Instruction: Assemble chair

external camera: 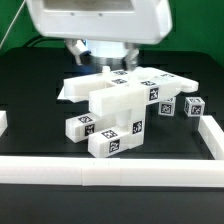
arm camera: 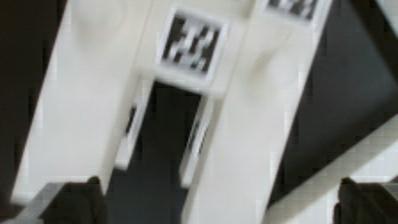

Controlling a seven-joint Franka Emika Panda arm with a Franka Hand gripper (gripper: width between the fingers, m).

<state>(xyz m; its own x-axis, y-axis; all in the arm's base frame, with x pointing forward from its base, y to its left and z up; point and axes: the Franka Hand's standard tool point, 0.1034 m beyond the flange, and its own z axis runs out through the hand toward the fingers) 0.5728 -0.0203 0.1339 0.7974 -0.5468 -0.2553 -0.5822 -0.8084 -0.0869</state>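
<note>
Gripper [arm camera: 217,200] spread wide, holding nothing, fingertips either side of one bar [arm camera: 267,120] on the chair [external camera: 115,108] at mid-table; a loose block [external camera: 190,106] sits at its three o'clock. I'd centre on one bar, square up, then close gently

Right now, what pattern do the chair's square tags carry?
Black-and-white blocks; tags show best in the exterior view.
</note>
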